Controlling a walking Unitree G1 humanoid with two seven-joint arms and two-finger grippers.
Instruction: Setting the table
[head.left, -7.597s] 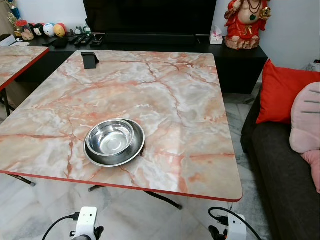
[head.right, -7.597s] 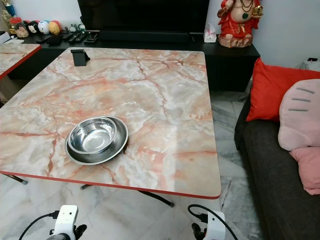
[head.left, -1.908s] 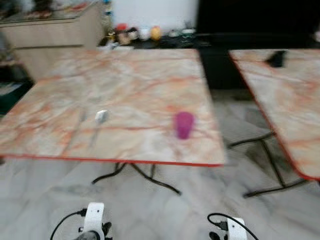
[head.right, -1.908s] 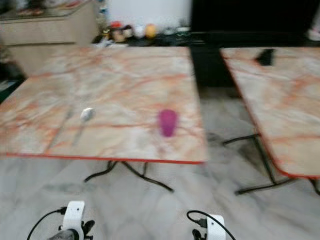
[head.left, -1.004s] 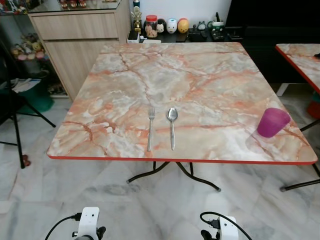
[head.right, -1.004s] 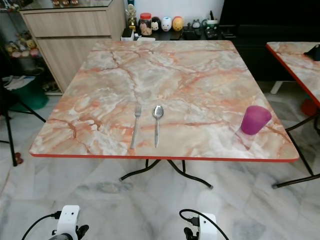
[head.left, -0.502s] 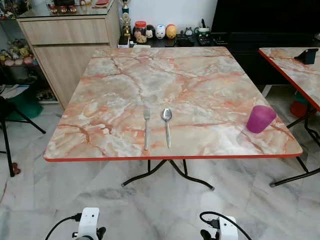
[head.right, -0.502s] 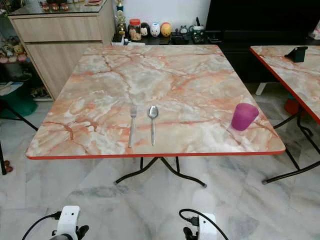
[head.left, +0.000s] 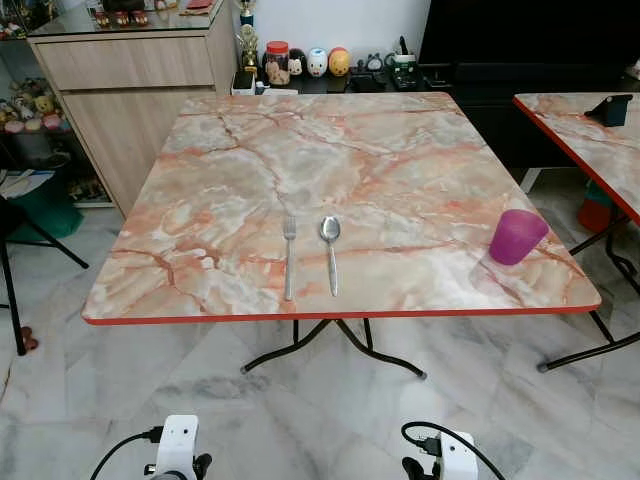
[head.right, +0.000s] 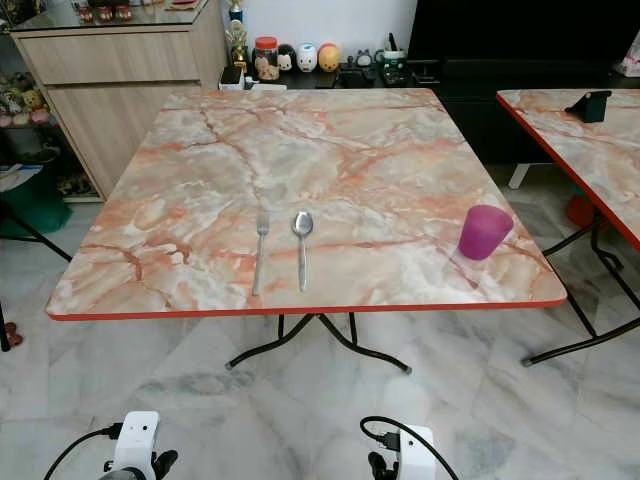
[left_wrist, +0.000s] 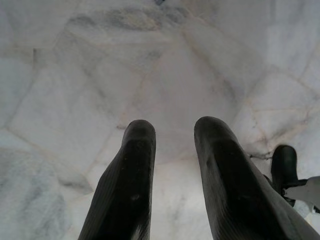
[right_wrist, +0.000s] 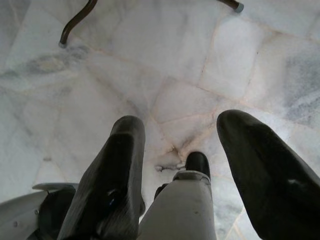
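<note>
Cutlery and cup laid out, nothing yet picked up.

A silver metal fork and silver metal spoon lie side by side near the front edge of the marble-patterned table; a purple plastic cup stands near its front right corner. The left hand and right hand hang open and empty above the floor, so carrying is judged still ahead.

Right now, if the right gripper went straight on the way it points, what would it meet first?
The open right gripper points down at the white marble floor; the robot's own dark foot seems nearer.
</note>
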